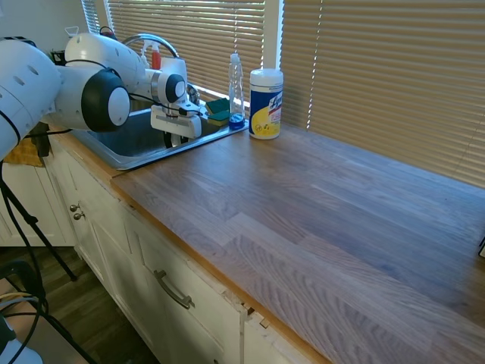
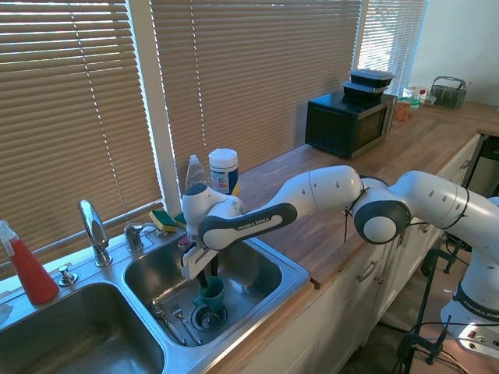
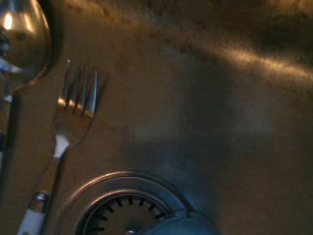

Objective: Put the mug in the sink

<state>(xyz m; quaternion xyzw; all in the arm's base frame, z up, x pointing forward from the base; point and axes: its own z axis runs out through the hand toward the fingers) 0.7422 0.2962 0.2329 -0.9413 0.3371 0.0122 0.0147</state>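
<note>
Reaching down into the right-hand basin of the sink (image 2: 290, 274), with the gripper (image 2: 206, 280) lowered well below the counter edge. Dark fingers (image 2: 203, 274) dipping to the rim of the mug (image 2: 211, 291), apparently clamped on that rim, one inside and one outside, though the exact gap hard to read at this size. Teal mug upright, at or just above the basin floor, right beside the round drain strainer (image 2: 207, 317) and partly over its edge. In the wrist view, only a blurred bluish curve of the mug (image 3: 180, 226) at the bottom edge, overlapping the slotted drain ring (image 3: 117, 203). Beside the drain, lying flat on the steel: a fork (image 3: 73, 115) with a white handle and, next to it, a spoon (image 3: 22, 41) with its bowl catching light. Same cutlery visible in the second exterior view, left of the drain. From the first exterior view, dark fingers partly visible below the white gripper body over the sink (image 1: 125, 155). On the counter behind the sink: white wipes canister (image 1: 266, 104), clear bottle (image 1: 236, 89), green-and-yellow sponge (image 1: 218, 110). Chrome faucet (image 2: 93, 227) at the divider, red spray bottle (image 2: 28, 267) at far left.
</note>
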